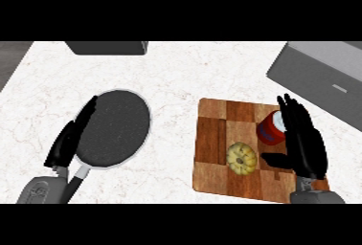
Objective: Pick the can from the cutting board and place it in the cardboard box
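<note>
A red can (271, 128) with a blue band and a pale top lies on the wooden cutting board (212, 143) toward its right side. My right hand (305, 143) stands just right of the can, fingers straight and pointing away from me, thumb (277, 160) stretched out below the can. The hand is open and its fingers sit close against the can's right side. My left hand (71, 139) rests open at the left, beside a dark pan. No cardboard box shows in this view.
A yellow round ribbed squash (242, 158) lies on the board left of my thumb. A dark frying pan (114, 128) with a pale rim sits left of the board. A grey appliance (322, 76) stands at the back right, another dark object (106, 47) at the back.
</note>
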Available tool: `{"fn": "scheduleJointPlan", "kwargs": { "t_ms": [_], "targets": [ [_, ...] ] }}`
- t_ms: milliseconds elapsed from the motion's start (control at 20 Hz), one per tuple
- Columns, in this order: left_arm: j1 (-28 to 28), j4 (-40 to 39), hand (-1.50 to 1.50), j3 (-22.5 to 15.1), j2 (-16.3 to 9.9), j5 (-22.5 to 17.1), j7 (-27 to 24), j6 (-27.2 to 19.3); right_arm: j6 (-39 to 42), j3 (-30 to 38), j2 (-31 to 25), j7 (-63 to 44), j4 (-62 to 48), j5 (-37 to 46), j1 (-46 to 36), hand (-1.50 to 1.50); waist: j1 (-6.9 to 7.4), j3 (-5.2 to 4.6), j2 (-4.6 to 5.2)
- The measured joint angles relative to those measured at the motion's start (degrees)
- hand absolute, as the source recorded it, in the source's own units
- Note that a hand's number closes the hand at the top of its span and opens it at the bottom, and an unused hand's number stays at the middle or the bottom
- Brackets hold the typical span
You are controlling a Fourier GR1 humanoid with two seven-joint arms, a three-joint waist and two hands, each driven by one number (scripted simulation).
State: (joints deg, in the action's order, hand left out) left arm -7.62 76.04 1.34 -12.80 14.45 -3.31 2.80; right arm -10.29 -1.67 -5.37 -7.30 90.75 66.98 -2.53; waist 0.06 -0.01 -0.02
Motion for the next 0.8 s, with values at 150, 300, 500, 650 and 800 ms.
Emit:
{"fn": "scheduleJointPlan", "kwargs": {
  "t_ms": [150,300,500,650,800],
  "targets": [
    [-0.8,0.0,0.0,0.5,0.4,0.6,0.8,0.1,0.0,0.1,0.0,0.2,-0.8,-0.1,-0.6,-1.5,-0.06,-0.05,-0.03],
    [-0.1,1.3,0.0,0.6,0.9,0.9,1.5,0.5,-0.2,0.3,-0.2,1.0,-2.7,-0.6,-1.6,1.5,-0.08,-0.18,-0.17],
    [-0.2,0.1,0.0,0.9,1.0,1.4,0.2,0.4,-5.3,0.0,-0.6,1.4,-4.9,3.6,-3.1,1.5,-0.09,-0.42,-0.4],
    [0.3,0.4,0.0,0.9,1.2,1.6,-0.2,0.4,-9.2,-0.3,-0.8,1.8,-5.6,6.5,-3.6,1.5,-0.05,-0.36,-0.36],
    [-0.3,-0.9,0.0,1.0,1.8,2.1,-1.0,-0.2,-12.8,-0.5,-0.6,1.9,-6.4,8.9,-4.0,1.5,-0.11,-0.3,-0.29]
  ]
}}
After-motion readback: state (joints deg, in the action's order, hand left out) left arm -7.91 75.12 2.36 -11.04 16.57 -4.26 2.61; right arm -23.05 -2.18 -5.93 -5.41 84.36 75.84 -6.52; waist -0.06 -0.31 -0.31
